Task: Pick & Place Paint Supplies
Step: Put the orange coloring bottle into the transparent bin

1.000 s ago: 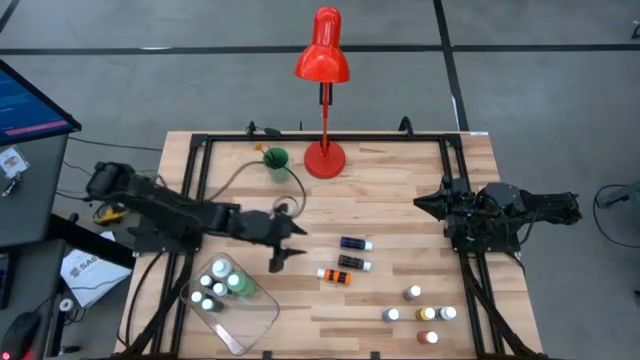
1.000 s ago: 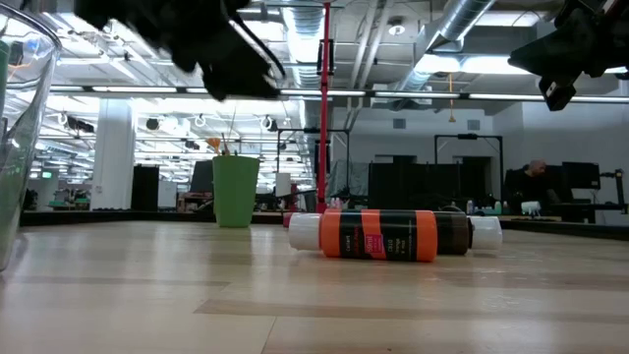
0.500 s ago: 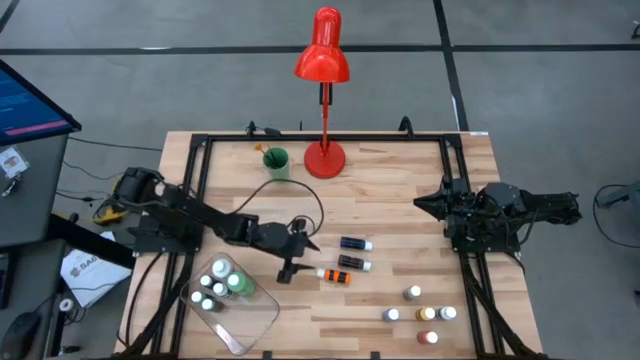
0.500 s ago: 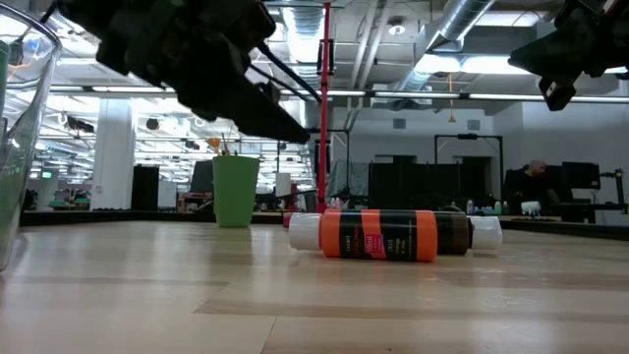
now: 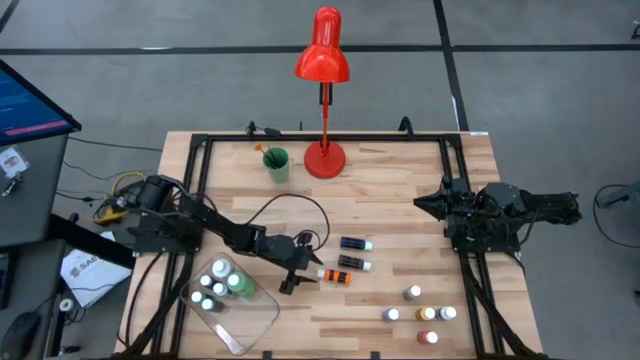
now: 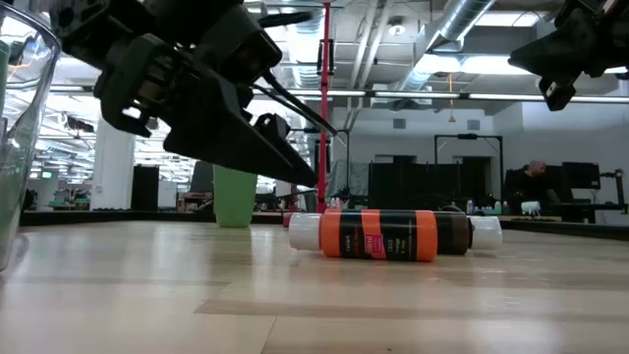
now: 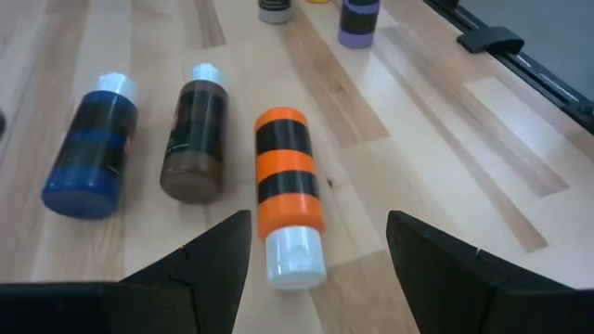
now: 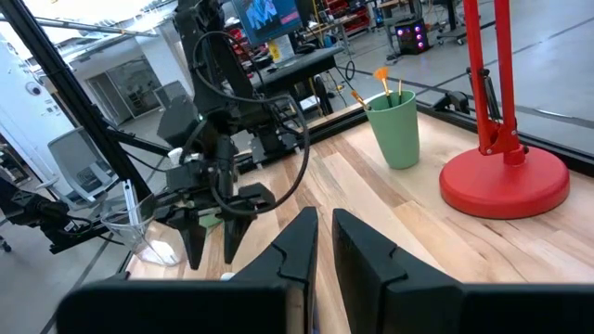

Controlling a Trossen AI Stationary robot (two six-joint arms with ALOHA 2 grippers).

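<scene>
The left gripper [image 7: 316,269] hangs over the wooden table [image 5: 400,200] with its two dark fingers [image 7: 209,264] spread wide and nothing between them. Just ahead of the fingertips, in the gap they frame, lies the orange bottle [image 7: 288,190] on its side, white cap turned toward the gripper, two black bands across its body; the fingers do not touch it. In the low view its label shows dark with pink marks, but no word on it can be read [image 6: 378,236]. Beside it, a little farther from the gripper, lies the brown bottle [image 7: 195,153], and next to that the blue bottle [image 7: 93,162], both also on their sides with white caps pointing away; their labels are too blurred to read. Beyond these, past the orange bottle's far end, stands a small purple bottle [image 7: 358,23] among other upright bottles near the table's edge; the high view shows that group as five upright bottles [image 5: 420,308].

Behind the left gripper, close to its arm, sits the clear tray [image 5: 255,318] with several white-capped bottles, green among them [image 5: 222,284].

Well away across the table, the right gripper [image 8: 320,246] waits at the right edge, fingers nearly together and empty. Far from both, at the table's back edge, the green cup [image 5: 276,162] with brushes stands beside the red lamp [image 5: 323,158].
</scene>
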